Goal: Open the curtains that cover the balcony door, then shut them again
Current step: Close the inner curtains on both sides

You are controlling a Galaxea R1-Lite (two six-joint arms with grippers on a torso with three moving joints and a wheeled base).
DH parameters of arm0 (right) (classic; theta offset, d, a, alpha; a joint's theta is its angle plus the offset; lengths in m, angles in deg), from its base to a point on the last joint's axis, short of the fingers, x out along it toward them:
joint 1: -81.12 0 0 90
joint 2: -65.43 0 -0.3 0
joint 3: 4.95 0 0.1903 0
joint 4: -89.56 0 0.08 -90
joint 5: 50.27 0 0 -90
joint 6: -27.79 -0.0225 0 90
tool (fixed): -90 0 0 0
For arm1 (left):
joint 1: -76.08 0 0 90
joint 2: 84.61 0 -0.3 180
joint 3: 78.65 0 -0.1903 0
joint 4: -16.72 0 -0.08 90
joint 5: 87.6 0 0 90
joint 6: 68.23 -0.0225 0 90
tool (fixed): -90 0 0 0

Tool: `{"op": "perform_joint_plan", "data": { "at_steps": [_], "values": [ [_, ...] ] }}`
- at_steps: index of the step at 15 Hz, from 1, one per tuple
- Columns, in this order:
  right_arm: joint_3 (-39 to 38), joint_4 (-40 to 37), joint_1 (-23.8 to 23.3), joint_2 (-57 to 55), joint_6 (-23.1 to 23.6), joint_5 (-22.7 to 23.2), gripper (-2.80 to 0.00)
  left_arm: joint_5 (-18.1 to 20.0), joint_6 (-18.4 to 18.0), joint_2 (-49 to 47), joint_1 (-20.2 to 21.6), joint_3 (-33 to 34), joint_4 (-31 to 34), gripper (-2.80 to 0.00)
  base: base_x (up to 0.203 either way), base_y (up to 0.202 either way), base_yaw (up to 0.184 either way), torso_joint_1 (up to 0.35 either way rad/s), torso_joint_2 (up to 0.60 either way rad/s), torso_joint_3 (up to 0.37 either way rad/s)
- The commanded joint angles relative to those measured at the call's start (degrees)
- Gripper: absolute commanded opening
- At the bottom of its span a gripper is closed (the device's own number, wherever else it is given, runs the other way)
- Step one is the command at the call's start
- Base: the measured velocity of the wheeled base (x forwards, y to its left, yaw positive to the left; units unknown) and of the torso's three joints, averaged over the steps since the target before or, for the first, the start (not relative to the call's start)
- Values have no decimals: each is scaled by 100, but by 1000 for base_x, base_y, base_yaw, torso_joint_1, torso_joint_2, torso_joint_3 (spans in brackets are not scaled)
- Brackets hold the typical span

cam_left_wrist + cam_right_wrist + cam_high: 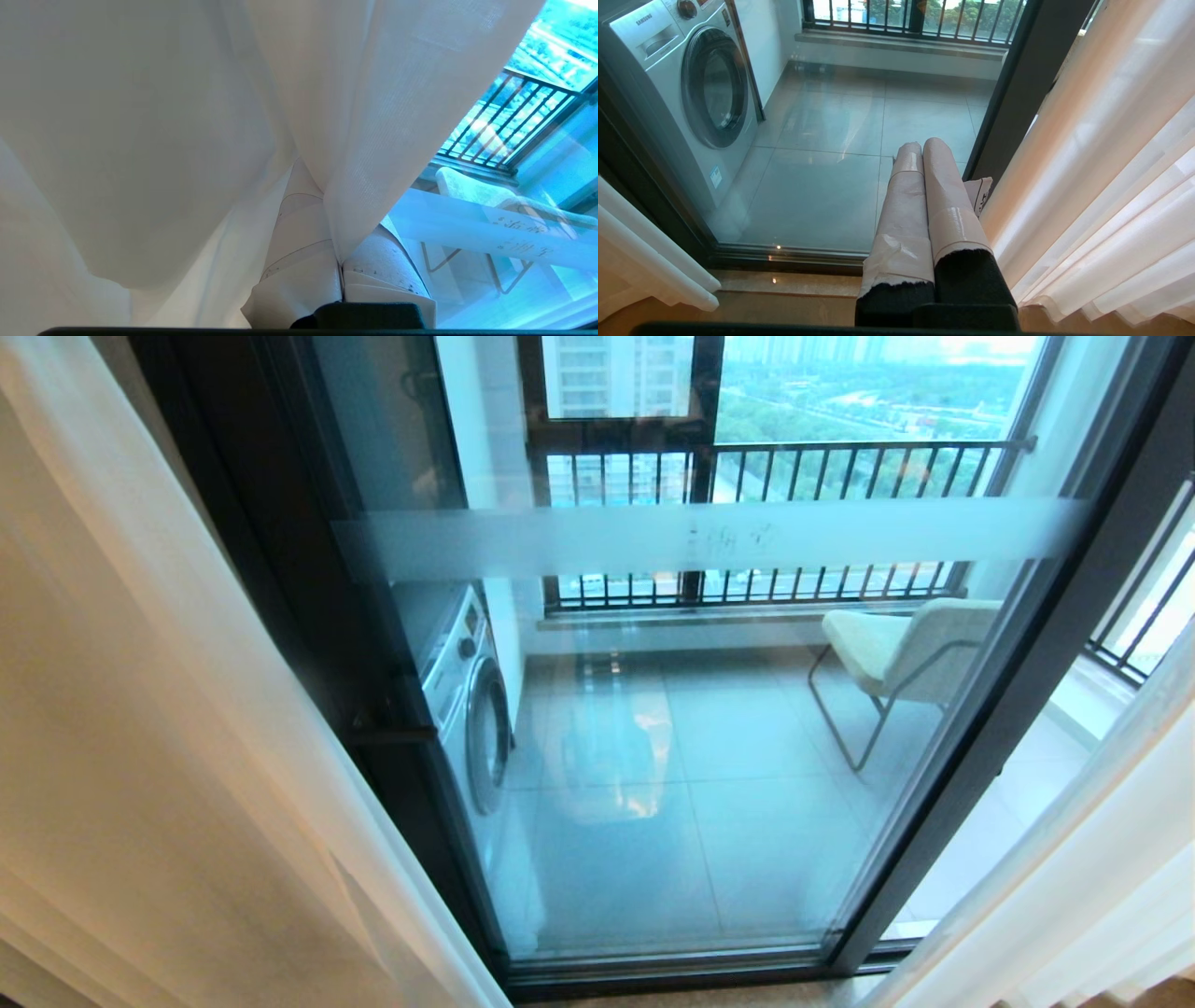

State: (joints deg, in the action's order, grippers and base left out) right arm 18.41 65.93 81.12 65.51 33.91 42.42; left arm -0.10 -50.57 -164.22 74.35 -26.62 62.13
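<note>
The sheer white curtains stand parted: one panel (140, 709) hangs at the left, the other (1102, 859) at the right. Between them the balcony door (1008, 709) shows its clear glass and a frosted band (709, 537). Neither arm is in the head view. In the left wrist view my left gripper (340, 254) is shut on a fold of the left curtain (187, 116), which drapes over its taped fingers (299, 261). My right gripper (920, 144) is shut and empty, low near the door frame (1017, 93), beside the right curtain (1101, 186).
Behind the glass are a washing machine (467, 709) at the left, a pale chair (896, 649) at the right and a black railing (766, 476) at the back. The door's floor track (672, 971) runs along the bottom.
</note>
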Motion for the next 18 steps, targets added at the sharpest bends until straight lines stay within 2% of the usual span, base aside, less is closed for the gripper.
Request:
{"op": "perform_joint_plan", "data": {
  "at_steps": [1, 8, 18],
  "values": [
    [0, 0, 0, -7, 9, 3, -280, 4, 0, 57, -3, 2, 11, -280, 0, 0, 0, 0, 0, 0],
    [0, 0, 0, -7, 8, 3, -280, 4, 0, 112, -3, 11, 20, -280, 0, -11, 0, 0, -1, 1],
    [0, 0, 0, -7, 3, 3, -280, -5, 0, 86, -3, -7, 125, -280, 0, -177, -2, 3, 3, 2]
  ]
}}
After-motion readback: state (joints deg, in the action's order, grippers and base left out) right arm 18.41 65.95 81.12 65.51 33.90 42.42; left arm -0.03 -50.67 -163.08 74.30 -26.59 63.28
